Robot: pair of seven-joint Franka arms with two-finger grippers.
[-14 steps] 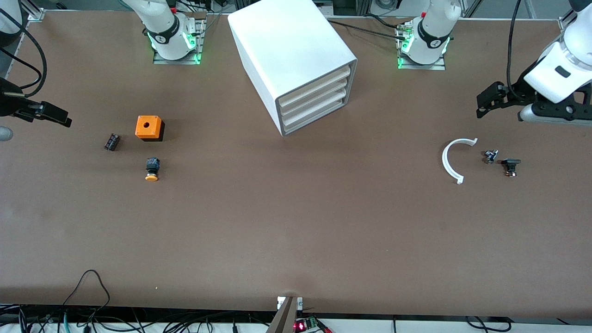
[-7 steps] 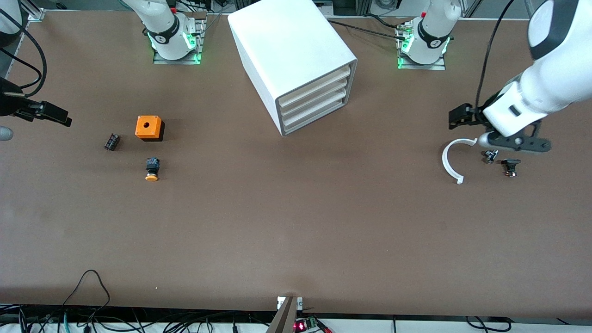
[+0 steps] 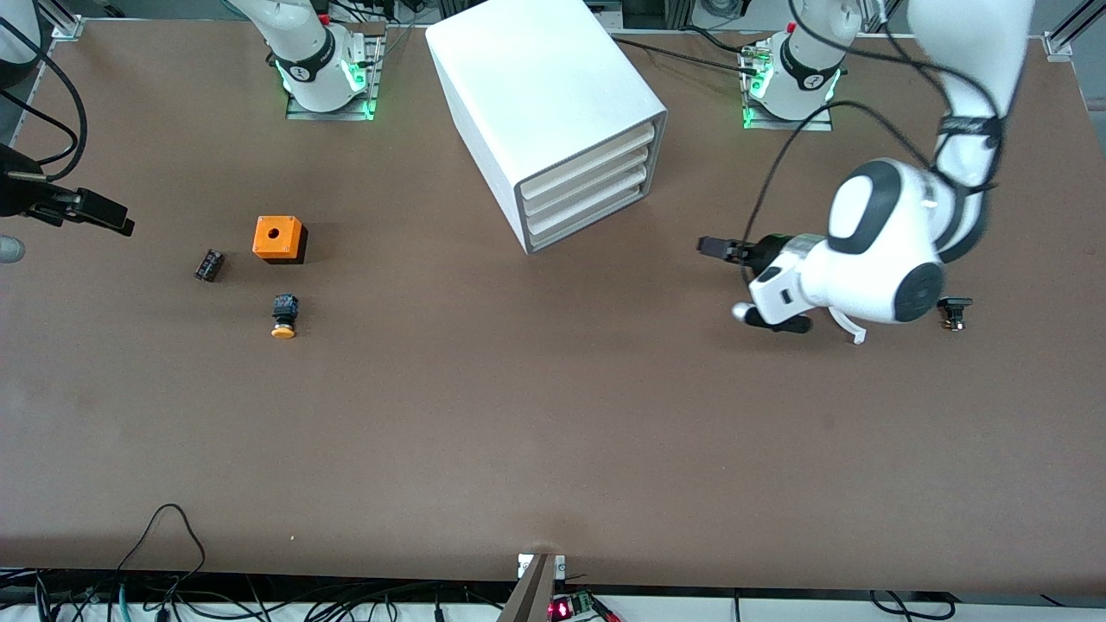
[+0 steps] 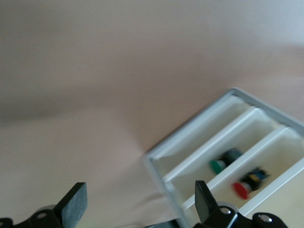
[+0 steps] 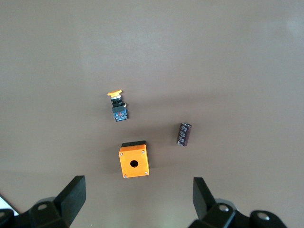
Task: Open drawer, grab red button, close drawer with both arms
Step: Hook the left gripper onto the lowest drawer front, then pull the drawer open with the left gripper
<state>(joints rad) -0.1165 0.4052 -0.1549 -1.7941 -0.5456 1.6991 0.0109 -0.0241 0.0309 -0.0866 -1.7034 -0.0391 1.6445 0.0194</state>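
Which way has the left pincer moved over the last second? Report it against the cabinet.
Yes. The left pincer has swung in from its own end of the table toward the cabinet and now sits open close beside its drawer fronts.

This looks like a robotics lab: two white robot arms bolted by metal plates (image 3: 328, 108) (green lights glowing at their bases) to a wide brown table (image 3: 553, 415), loose cables (image 3: 164, 553) trailing along its edge, aluminium framing (image 3: 60, 22) at the corner.
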